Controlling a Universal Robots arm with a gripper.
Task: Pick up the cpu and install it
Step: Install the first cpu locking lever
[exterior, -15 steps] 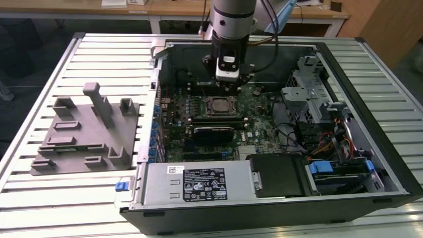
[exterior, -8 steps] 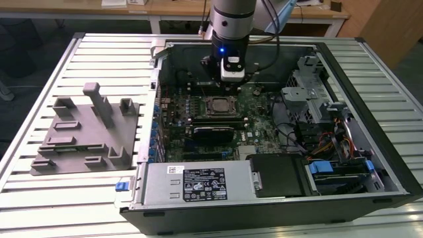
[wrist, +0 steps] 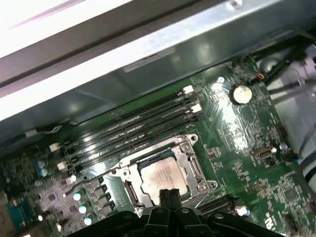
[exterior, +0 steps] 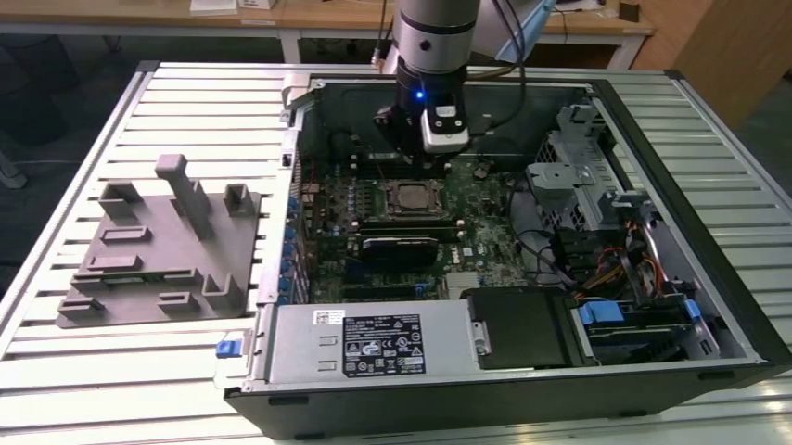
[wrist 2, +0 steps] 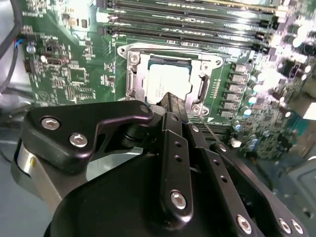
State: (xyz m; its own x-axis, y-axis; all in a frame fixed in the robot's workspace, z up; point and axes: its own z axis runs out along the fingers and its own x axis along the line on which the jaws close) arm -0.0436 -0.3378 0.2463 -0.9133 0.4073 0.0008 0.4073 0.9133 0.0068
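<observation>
Worktop [exterior: 74,389]: slatted metal surface carrying both the open computer case and the grey fixture block, so everything sits within the arm's reach.
Computer case [exterior: 730,306]: lies on its side with the panel off, leaving the motherboard facing up under the hand.
Grey fixture block [exterior: 161,250]: well off to the exterior view's left of the hand; no chip is visible on it.
Motherboard [exterior: 489,218]: directly below the hand, memory slots just beyond the socket.
Hand [wrist: 169,193]: hangs just above the socket, fingers drawn close together and carrying nothing, which suggests the chip is already released.
Socket [wrist 2: 129,79]: metal frame surrounds the chip and locates it.
Cpu [wrist 2: 165,85]: lies flat inside the socket, just below the fingertips, silver top up.
</observation>
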